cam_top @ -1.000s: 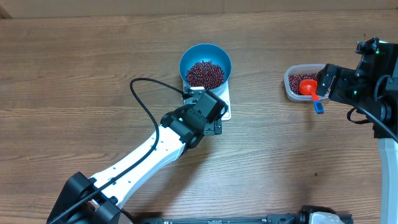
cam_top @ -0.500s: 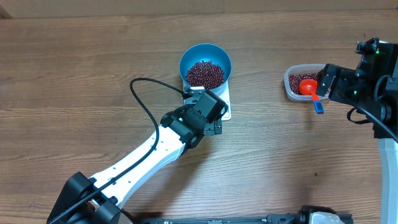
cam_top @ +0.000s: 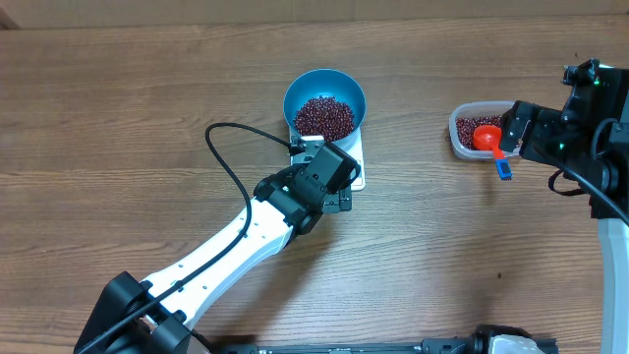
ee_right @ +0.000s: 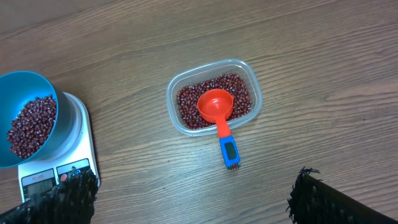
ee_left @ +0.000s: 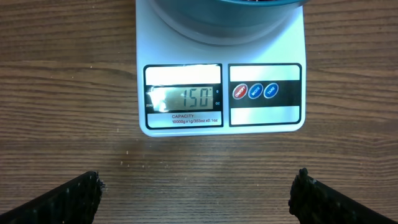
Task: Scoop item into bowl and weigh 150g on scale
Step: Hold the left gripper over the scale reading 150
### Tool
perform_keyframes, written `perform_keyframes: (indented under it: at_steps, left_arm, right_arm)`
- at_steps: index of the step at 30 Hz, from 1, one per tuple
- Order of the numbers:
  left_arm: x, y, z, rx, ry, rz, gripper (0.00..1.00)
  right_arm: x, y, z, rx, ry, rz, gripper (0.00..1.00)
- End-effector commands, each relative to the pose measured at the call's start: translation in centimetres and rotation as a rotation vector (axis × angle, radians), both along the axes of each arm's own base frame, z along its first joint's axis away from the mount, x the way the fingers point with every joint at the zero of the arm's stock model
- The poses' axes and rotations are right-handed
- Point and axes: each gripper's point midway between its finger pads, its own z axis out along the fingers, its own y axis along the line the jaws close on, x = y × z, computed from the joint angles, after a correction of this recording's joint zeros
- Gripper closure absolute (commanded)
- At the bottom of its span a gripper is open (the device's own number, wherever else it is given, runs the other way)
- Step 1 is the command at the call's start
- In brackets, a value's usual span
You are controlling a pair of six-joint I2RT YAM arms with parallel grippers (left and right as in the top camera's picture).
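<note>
The blue bowl (cam_top: pixel 299 91) stands on the white scale (cam_top: pixel 356 165) and holds a heap of dark red-brown beans (cam_top: pixel 324 116). In the left wrist view the scale (ee_left: pixel 221 127) fills the top, its display (ee_left: pixel 184 98) reads 150, and the bowl's underside (ee_left: pixel 217 15) shows above it. My left gripper (ee_left: pixel 199 196) is open over bare wood just in front of the scale, holding nothing. My right gripper (ee_right: pixel 193 193) is open and empty, well above the table near the tub. That view also shows the bowl (ee_right: pixel 18 84) with beans (ee_right: pixel 31 124) at its left edge.
A clear plastic tub (ee_right: pixel 171 102) at the right holds more beans (ee_right: pixel 186 102). An orange scoop (ee_right: pixel 215 104) lies in it, its blue handle (ee_right: pixel 229 151) resting over the tub's rim, above the table. From overhead the tub (cam_top: pixel 458 130) sits beside the right arm.
</note>
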Motion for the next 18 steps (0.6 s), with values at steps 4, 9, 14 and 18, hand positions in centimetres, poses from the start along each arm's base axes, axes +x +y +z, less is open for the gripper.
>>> perform_keyframes:
  at_steps: [4, 9, 14, 18]
  left_arm:
    - [0.09, 0.22, -0.43, 0.014, 0.006, -0.008, 0.00]
    - [0.08, 0.21, -0.42, 0.013, 0.007, -0.008, 0.01]
    - [0.06, 0.19, -0.44, 0.012, 0.008, -0.010, 0.01]
    - [0.06, 0.19, -0.44, 0.016, 0.008, -0.016, 0.01]
  right_arm:
    - [0.22, -0.16, 1.09, -0.008, -0.031, -0.004, 0.00]
    - [0.22, -0.16, 1.09, -0.008, -0.031, -0.004, 0.00]
    - [0.22, -0.16, 1.09, -0.007, -0.031, -0.005, 0.00]
    - [0.22, -0.16, 1.09, -0.007, -0.031, -0.005, 0.00]
